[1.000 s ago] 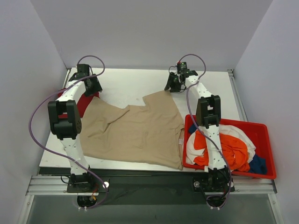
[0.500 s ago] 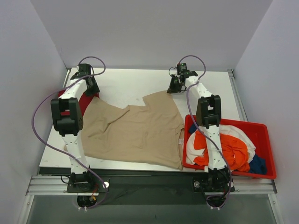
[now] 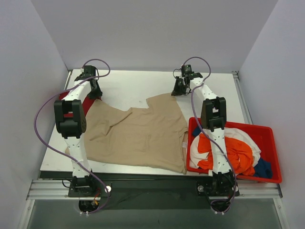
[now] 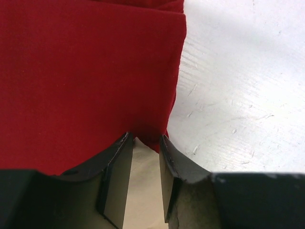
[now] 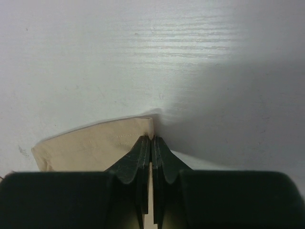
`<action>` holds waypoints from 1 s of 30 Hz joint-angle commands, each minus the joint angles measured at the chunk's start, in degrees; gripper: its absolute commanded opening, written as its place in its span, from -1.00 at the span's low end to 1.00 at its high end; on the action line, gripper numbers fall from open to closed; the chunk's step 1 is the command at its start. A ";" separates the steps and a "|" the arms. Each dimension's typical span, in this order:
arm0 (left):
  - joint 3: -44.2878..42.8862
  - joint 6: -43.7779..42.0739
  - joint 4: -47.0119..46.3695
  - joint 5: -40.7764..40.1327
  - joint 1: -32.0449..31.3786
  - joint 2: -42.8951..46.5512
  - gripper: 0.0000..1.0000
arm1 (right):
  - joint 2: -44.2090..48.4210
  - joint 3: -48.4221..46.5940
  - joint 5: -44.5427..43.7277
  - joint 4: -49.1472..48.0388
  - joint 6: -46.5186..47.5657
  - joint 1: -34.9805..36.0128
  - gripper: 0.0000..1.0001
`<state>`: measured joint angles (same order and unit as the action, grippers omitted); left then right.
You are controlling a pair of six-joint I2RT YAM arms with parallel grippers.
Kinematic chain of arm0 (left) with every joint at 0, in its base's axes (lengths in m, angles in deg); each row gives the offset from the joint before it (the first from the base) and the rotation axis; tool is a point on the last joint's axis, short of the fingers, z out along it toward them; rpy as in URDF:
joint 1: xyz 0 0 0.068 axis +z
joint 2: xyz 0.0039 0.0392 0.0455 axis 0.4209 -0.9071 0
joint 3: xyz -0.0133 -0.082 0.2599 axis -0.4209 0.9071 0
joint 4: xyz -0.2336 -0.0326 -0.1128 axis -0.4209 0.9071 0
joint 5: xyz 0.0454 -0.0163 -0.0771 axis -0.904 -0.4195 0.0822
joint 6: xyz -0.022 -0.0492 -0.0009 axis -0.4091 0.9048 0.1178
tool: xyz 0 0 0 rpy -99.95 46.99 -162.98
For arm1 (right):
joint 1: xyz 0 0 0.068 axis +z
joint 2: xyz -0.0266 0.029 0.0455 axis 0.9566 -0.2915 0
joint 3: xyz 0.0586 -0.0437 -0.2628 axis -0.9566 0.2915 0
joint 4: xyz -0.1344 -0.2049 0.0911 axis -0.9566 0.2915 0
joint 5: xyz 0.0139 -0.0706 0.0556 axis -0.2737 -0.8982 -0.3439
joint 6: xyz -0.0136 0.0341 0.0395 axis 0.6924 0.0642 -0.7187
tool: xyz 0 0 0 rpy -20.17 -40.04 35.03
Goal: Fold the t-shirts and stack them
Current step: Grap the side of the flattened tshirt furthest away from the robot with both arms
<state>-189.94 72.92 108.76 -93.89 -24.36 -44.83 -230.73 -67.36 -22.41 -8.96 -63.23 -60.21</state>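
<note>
Right wrist: right hand (image 5: 151, 140) pinches beige tee (image 5: 90, 145) corner | left hand (image 4: 145, 139) narrowly parted

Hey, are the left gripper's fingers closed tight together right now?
No, in the left wrist view the left gripper has its fingers apart, with the beige t-shirt showing in the gap between them.

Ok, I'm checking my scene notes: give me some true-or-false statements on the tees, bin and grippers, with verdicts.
The beige tee lies spread on the table. True.
The bin is empty. False: it holds an orange tee, a white tee and a blue tee.
The right gripper is shut on the beige tee's corner. True.
The red tee is in the bin. False: it lies on the table by the left gripper.
</note>
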 commanded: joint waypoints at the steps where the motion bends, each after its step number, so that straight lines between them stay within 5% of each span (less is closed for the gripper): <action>1: 0.52 0.60 0.55 -1.01 -0.01 1.26 -0.22 | 3.98 0.78 -0.86 2.59 0.93 -0.71 -1.00; 17: -0.36 1.31 1.70 -2.33 -0.10 -0.41 -0.38 | 4.33 1.22 -0.25 2.67 0.67 -1.42 -1.00; 26: -0.27 1.31 1.61 -1.89 -0.10 -0.06 -0.98 | 5.12 1.22 -0.34 2.67 0.32 -1.59 -1.00; 30: -0.27 1.31 1.52 -1.01 -0.01 0.73 -1.00 | 6.35 1.05 -0.60 2.50 -0.21 -1.68 -1.00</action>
<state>-189.35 74.19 110.09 -95.33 -24.42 -44.90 -230.23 -66.68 -22.22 -8.77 -63.40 -61.46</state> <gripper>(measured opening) 0.022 0.030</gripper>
